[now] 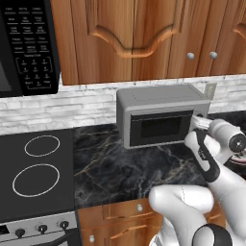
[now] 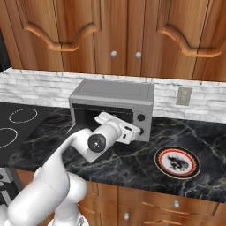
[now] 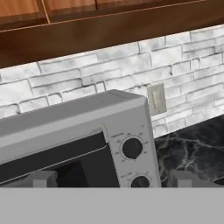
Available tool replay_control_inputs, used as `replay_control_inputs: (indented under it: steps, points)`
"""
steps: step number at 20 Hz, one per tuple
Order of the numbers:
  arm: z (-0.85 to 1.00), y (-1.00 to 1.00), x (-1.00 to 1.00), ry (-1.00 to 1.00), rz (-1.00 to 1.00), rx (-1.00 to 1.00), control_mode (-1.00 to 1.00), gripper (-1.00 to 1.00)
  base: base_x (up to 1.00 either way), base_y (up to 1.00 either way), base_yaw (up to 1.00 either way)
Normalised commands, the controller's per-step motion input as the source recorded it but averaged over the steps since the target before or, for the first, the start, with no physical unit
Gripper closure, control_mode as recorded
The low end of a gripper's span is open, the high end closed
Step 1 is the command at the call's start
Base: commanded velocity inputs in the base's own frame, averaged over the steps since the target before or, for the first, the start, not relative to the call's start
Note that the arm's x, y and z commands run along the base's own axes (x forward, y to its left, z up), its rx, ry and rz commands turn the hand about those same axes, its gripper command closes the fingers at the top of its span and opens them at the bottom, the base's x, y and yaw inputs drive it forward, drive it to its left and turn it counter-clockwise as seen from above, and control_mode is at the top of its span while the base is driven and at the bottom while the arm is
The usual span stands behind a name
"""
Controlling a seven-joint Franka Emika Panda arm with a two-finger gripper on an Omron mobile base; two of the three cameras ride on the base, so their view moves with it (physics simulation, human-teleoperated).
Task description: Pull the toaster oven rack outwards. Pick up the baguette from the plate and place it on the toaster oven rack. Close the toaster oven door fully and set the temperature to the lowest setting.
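Two-finger gripper [image 2: 132, 132] on white arm was just in front of oven's right side; fingertips hidden in base views, only stubs in hand view, so jaw state couldn't be told. Small round plate, white centre w/ dark reddish-brown rim [image 2: 177, 162], sat on black marble counter [image 2: 132, 163] right of oven, no bread on it. Boxy light-grey toaster oven [image 2: 112, 110] stood against brick wall; dark-glass door [image 1: 158, 129] upright; rack, baguette not discernible.

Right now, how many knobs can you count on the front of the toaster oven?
2. Both sit on the toaster oven's right front panel, one above the other: the upper knob beside the dark door window, the lower knob beneath it, cut off at the hand view's bottom.
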Motion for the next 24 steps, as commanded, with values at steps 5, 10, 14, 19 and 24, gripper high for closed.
replay_control_inputs:
  steps: [5,10,14,19,24]
  points:
    - [-0.07,-0.44,-0.01,0.0,0.03,0.0,-1.0,-1.0,0.0,0.0,0.0]
    - [0.0,-0.38,0.0,0.0,0.02,0.0,-1.0,-1.0,0.0,0.0,0.0]
    - [-0.06,-0.05,0.0,0.0,0.11,0.0,-1.0,-1.0,0.0,0.0,0.0]
    - [0.0,0.0,0.0,0.0,0.12,0.0,-1.0,-1.0,0.0,0.0,0.0]
    - [0.0,-0.04,0.0,0.0,0.07,0.0,-1.0,-1.0,0.0,0.0,0.0]
